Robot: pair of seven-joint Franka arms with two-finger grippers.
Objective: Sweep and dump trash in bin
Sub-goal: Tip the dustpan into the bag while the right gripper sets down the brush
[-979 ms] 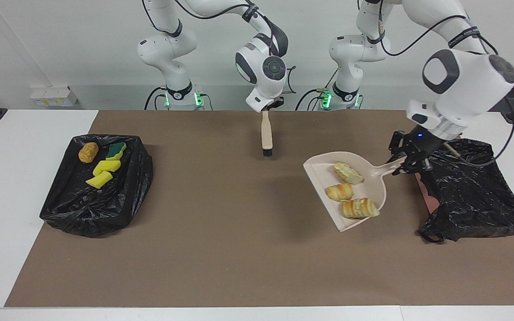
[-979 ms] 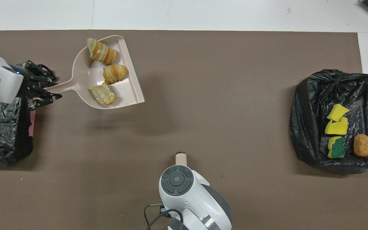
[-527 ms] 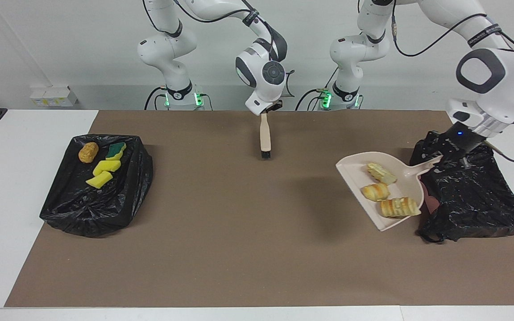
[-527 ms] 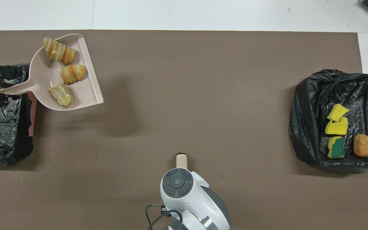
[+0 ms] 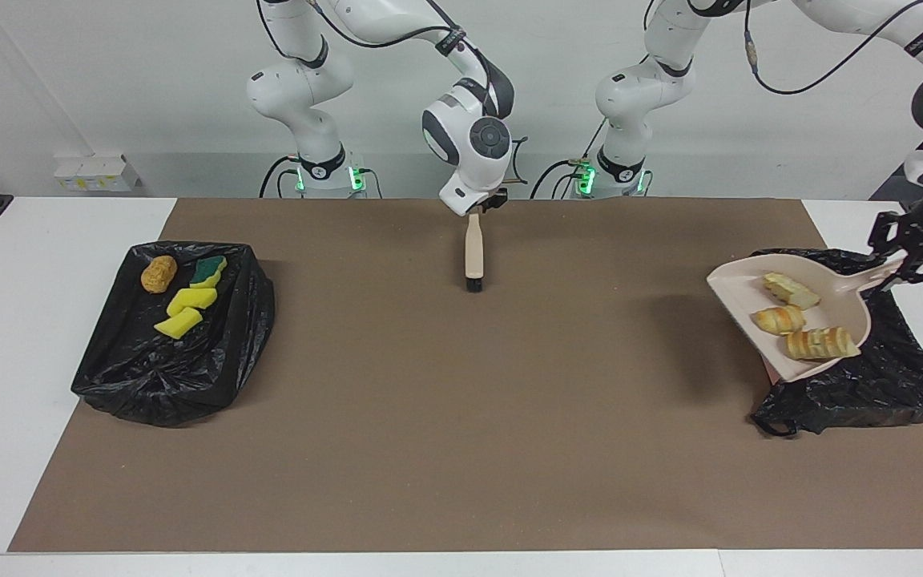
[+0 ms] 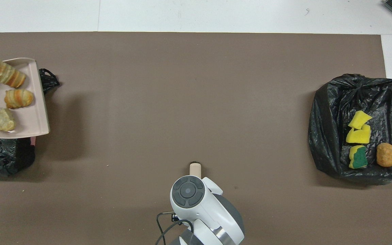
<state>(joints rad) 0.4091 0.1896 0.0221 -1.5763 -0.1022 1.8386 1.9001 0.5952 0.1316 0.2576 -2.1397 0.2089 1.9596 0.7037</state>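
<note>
My left gripper (image 5: pixel 908 268) is shut on the handle of the beige dustpan (image 5: pixel 738 288), held in the air over the edge of the black-bagged bin (image 5: pixel 870 377) at the left arm's end. Three bread-like trash chunks (image 5: pixel 779 320) lie in the pan (image 6: pixel 29 115). The beige brush (image 5: pixel 473 256) has its handle top at my right gripper (image 5: pixel 484 204) and its black bristles down at the mat. Its grip on the brush is not clear. In the overhead view the wrist covers the gripper.
A second black-bagged bin (image 5: pixel 149 377) sits at the right arm's end. It holds yellow sponge pieces (image 5: pixel 189 308), a green-topped one (image 5: pixel 207 271) and a brown lump (image 5: pixel 159 274). A brown mat (image 5: pixel 461 417) covers the table's middle.
My left gripper has carried the dustpan with the bread chunks toward the left arm's end, from over the mat to over the bin's edge. The right arm and brush barely moved.
</note>
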